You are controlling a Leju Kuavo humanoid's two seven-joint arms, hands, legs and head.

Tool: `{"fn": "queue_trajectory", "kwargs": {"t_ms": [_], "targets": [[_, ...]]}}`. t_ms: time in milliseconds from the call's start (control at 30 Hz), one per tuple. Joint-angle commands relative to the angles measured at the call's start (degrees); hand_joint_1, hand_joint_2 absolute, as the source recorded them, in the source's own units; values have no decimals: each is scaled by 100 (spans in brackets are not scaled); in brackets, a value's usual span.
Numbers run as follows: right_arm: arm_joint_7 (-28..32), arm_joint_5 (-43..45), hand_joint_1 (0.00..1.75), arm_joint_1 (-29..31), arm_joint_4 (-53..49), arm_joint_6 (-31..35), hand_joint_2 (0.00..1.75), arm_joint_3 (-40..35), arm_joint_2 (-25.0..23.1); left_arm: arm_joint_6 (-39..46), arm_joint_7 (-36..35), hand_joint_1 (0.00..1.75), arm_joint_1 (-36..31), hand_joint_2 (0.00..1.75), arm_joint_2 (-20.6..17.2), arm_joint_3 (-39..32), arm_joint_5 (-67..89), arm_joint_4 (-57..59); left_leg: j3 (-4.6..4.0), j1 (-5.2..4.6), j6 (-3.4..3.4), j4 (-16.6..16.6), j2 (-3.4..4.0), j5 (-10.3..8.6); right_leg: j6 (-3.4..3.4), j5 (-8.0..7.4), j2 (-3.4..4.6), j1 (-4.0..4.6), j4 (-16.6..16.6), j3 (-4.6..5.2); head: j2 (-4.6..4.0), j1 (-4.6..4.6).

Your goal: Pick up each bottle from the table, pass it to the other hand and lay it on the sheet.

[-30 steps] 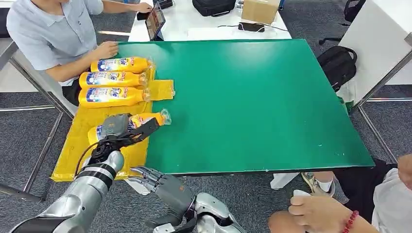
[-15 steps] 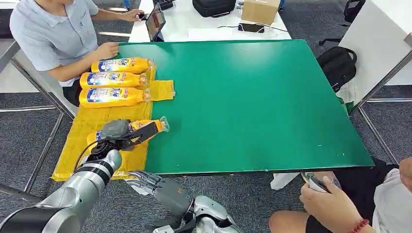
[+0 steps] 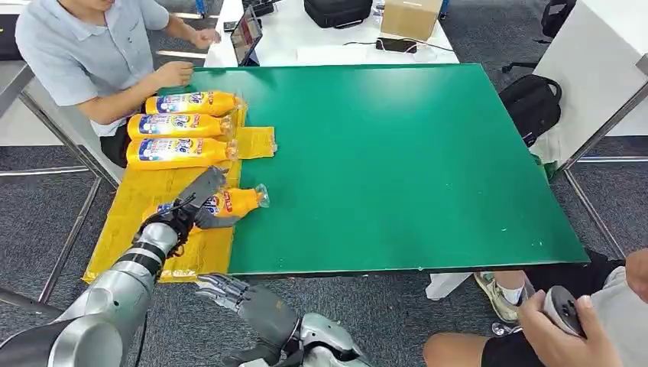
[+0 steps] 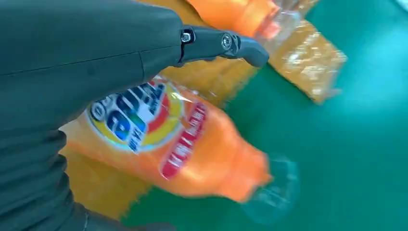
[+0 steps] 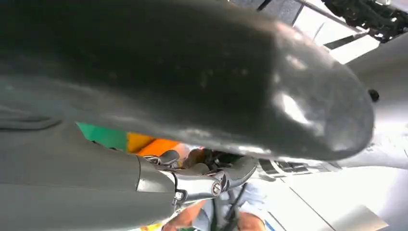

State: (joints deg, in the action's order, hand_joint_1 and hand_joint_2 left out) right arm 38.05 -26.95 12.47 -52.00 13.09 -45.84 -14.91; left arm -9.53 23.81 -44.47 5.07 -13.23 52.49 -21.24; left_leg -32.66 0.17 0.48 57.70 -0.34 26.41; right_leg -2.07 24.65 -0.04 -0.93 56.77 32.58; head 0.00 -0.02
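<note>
We see the left hand (image 3: 195, 200) with fingers (image 4: 226, 43) spread and lifted off the fourth bottle (image 3: 221, 204), holding nothing. That bottle lies on its side on the yellow sheet (image 3: 145, 229), its clear cap end over the green table (image 3: 397, 160). Three more bottles (image 3: 179, 126) lie side by side farther along the sheet. Below the table edge, our right hand (image 3: 244, 294) hangs with fingers apart, empty.

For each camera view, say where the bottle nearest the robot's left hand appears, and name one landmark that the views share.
Head view: bottle lies lower left, on the yellow sheet's edge, by the left hand.
Left wrist view: bottle at centre.
Right wrist view: cannot tell; an orange patch.
Shared landmark: green table.
</note>
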Motion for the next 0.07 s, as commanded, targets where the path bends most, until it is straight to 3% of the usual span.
{"fn": "queue_trajectory", "kwargs": {"t_ms": [33,67], "targets": [[195,127,0,73,422,202,0,-469,208,-279,769,0,248,175,63,-781,-624,-127,13,1,-2,-9,6,1,6,0,4,2,-8,-11,0,-2],[195,127,0,73,422,202,0,-469,208,-279,769,0,248,175,63,-781,-624,-127,15,6,-4,-10,8,1,10,-2,6,8,-13,-14,0,-2]]}}
